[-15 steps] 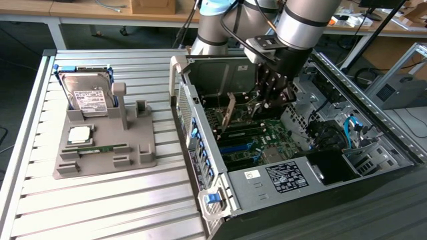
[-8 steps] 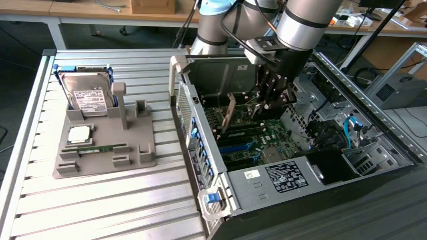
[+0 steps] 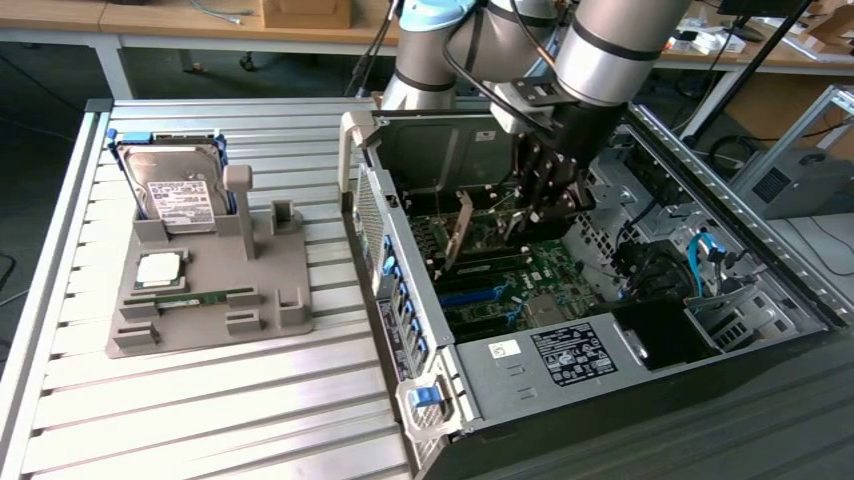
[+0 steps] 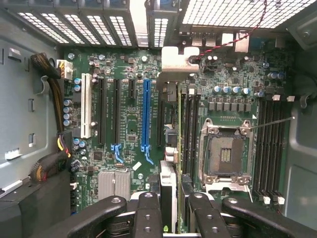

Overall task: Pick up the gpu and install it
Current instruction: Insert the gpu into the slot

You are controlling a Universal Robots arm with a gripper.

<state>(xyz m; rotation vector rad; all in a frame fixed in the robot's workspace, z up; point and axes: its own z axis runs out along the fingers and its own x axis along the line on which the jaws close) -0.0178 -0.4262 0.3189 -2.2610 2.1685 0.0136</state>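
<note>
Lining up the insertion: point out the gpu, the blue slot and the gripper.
gpu (image 4: pixel 170 196): wrist view, card's upper edge between the fingers.
blue slot (image 4: pixel 145 111): wrist view, middle of its length.
gripper (image 3: pixel 545 190): exterior view, dark fingers inside the case.

Matt metal gpu (image 4: pixel 171 148) bracket, glossy blk pincer (image 4: pixel 176 208)

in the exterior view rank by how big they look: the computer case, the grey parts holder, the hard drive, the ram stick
1. computer case
2. grey parts holder
3. hard drive, standing at the holder's far end
4. ram stick, a thin green strip lying on the holder
</note>
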